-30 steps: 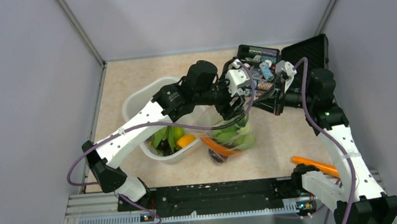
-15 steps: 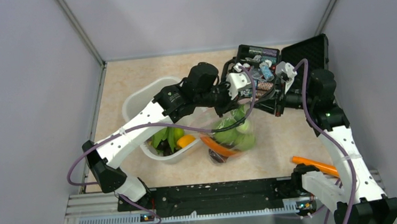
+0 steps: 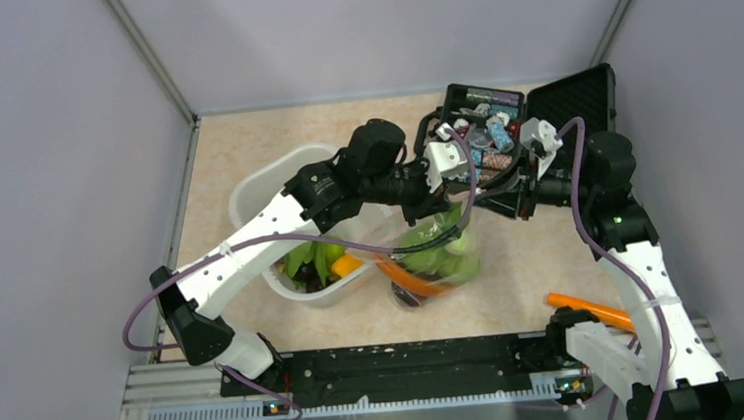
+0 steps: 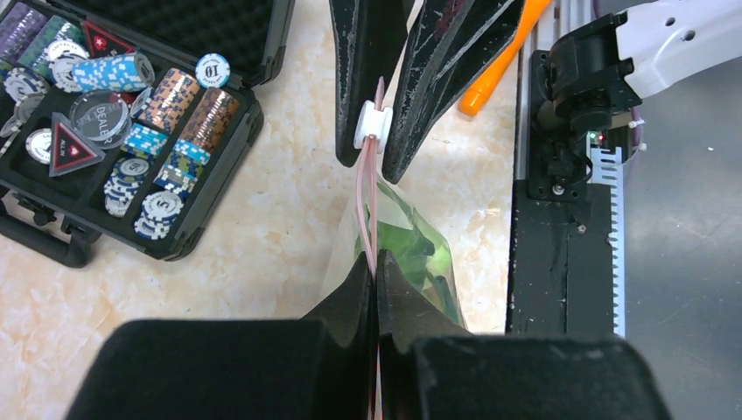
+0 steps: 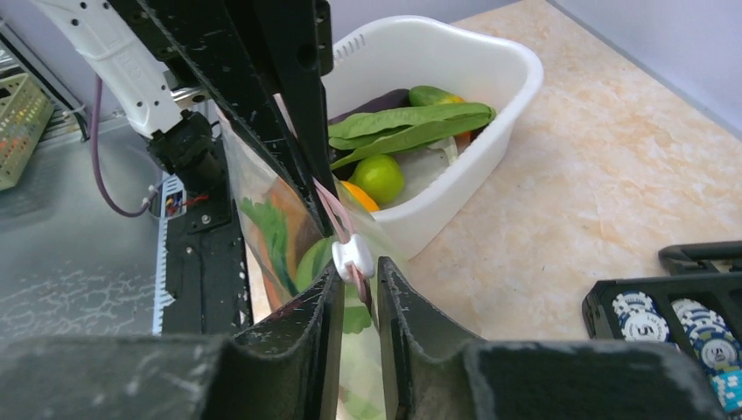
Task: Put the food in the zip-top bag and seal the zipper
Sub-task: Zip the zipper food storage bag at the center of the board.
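Observation:
The zip-top bag point(image 3: 434, 255) hangs between my two grippers, with green pieces of food point(image 3: 441, 250) and an orange carrot point(image 3: 408, 275) inside it. Its pink zipper point(image 4: 371, 197) runs taut from one gripper to the other. My left gripper point(image 4: 376, 262) is shut on the zipper. My right gripper point(image 5: 359, 267) has its jaws a little apart at the other end. The zipper's white slider point(image 5: 353, 255) sits at their tips, with the strip running between them. More food, green leaves point(image 5: 411, 127) and a lime point(image 5: 381, 178), lies in the white tub point(image 5: 503, 66).
An open black case point(image 3: 550, 106) of poker chips point(image 4: 131, 114) lies at the back right, close behind the grippers. An orange tool point(image 3: 587, 310) rests by the right arm's base. The white tub point(image 3: 256, 189) stands left of the bag. Grey walls enclose the table.
My left gripper has closed on the zipper strip. My right gripper's jaws have parted slightly. The bag's top now stands pulled taut between the two.

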Available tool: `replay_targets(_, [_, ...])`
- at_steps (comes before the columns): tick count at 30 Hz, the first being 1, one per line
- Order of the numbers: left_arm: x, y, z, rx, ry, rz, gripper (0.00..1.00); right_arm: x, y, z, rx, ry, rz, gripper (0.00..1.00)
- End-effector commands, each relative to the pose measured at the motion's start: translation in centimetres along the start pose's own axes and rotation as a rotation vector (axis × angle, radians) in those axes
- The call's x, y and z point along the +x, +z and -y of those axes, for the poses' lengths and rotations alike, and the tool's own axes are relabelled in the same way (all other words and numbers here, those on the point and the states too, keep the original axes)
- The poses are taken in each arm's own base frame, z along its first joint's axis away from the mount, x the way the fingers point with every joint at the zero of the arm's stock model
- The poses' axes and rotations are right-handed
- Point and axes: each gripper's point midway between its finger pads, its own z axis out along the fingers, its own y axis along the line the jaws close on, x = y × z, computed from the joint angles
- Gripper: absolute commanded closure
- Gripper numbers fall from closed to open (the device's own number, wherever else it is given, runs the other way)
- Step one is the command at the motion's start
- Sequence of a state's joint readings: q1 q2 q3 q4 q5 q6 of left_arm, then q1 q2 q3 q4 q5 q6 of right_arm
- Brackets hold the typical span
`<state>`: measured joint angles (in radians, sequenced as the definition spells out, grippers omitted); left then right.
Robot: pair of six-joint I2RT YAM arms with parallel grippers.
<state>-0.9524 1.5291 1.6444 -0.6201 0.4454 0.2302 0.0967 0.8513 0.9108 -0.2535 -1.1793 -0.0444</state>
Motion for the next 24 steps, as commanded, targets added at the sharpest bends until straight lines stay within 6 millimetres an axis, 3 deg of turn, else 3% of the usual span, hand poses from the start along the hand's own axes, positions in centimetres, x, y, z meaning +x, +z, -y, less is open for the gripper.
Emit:
replay_targets(1, [-2.7, -0.9, 0.9, 0.029, 0.042, 0.1, 1.0, -1.3, 0.0, -1.5, -0.075, -0.102, 0.035, 0.82])
replay_targets(6, [-2.8, -1.1, 0.8, 0.018, 0.046, 0.101, 1.0, -0.8, 0.0, -2.2, -0.128, -0.098, 0.021, 0.93])
replay_targets(9, [-2.7, -1.1, 0.6, 0.005, 0.047, 0.099, 1.0, -0.6, -0.1, -2.1, -0.113, -0.102, 0.01, 0.86])
replay_targets(12, [-2.7, -1.2, 0.4, -0.005, 0.051, 0.097, 1.0, -0.4, -0.2, -2.1, -0.11, -0.108, 0.004, 0.88])
replay_targets(15, [-2.8, -1.5, 0.2, -0.02, 0.06, 0.097, 1.0, -0.4, -0.3, -2.1, -0.101, -0.114, -0.005, 0.75])
replay_targets(17, [-3.0, -1.7, 0.3, -0.022, 0.063, 0.102, 1.0, -0.5, -0.3, -2.1, -0.093, -0.126, -0.01, 0.73])
replay_targets(24, [-3.3, -1.8, 0.5, -0.009, 0.07, 0.114, 1.0, -1.0, -0.3, -1.8, -0.078, -0.129, 0.004, 0.85])
